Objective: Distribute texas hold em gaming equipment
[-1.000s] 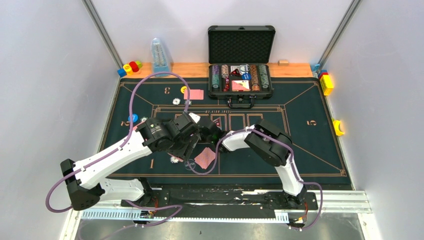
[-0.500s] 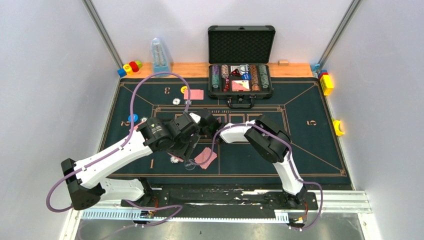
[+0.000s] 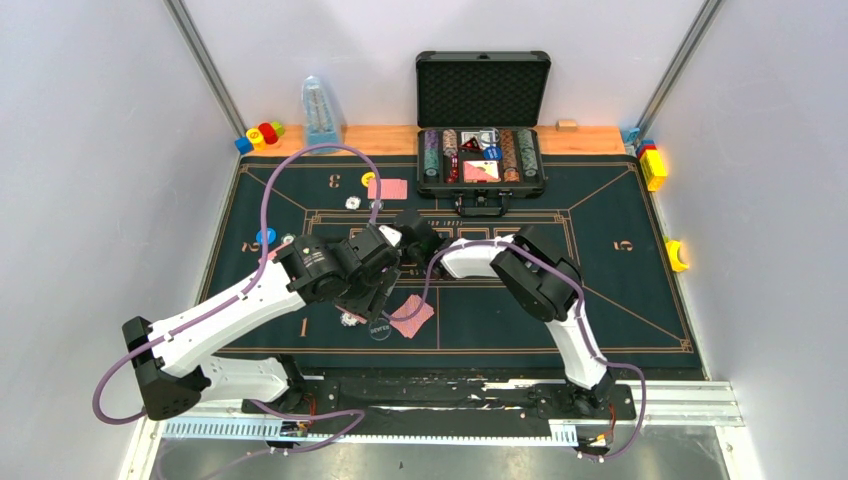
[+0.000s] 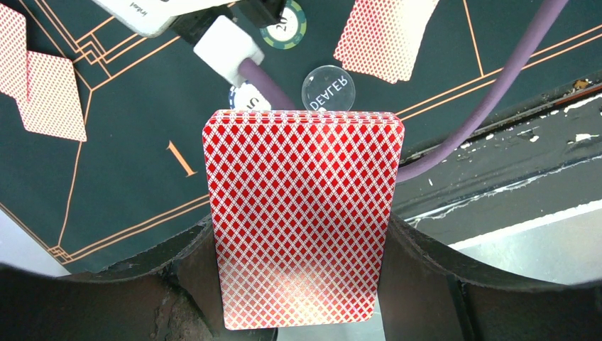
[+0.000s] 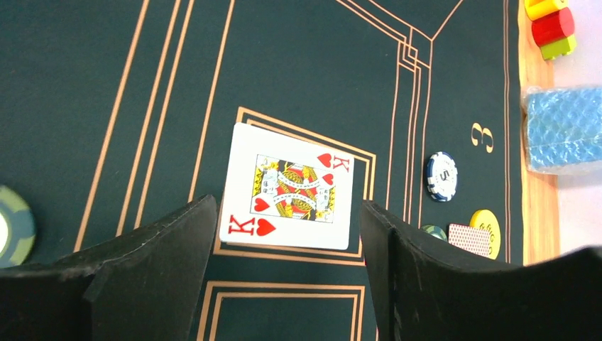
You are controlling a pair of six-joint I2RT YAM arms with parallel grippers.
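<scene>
1. Your left gripper (image 4: 302,238) is clenched on a deck of cards (image 4: 304,170), one finger on each long edge. The backs show a red-and-white diamond lattice and the stack is squared up.
2. Your right gripper (image 5: 287,207) is released, jaws spread, gripping nothing. Between its fingers you see a face-up king of hearts (image 5: 287,186), with "K" and a heart at two corners. It lies flat on the green mat (image 5: 106,106) inside a gold-lined box.
3. Just past the deck you can read a clear disc (image 4: 328,89) printed "DEALER", a green-rimmed chip (image 4: 284,28) marked "20", and a gold "1" on the mat.
4. A purple cable (image 4: 497,92) crosses there. Loose red-backed cards (image 4: 50,99) lie face down left of the "1", and another sits past the disc.
5. In the right wrist view, a white-and-blue chip (image 5: 441,176) reads "5" near a gold "3". The yellow disc (image 5: 485,233) has writing too small to read, with a red-backed card just beside it.
6. Farther out are a blue bottle-like object (image 5: 564,128) and toy blocks (image 5: 550,25). An open black case (image 3: 483,100) at the mat's far edge holds rows of chips and cards. The mat also reads "2" and "5".
</scene>
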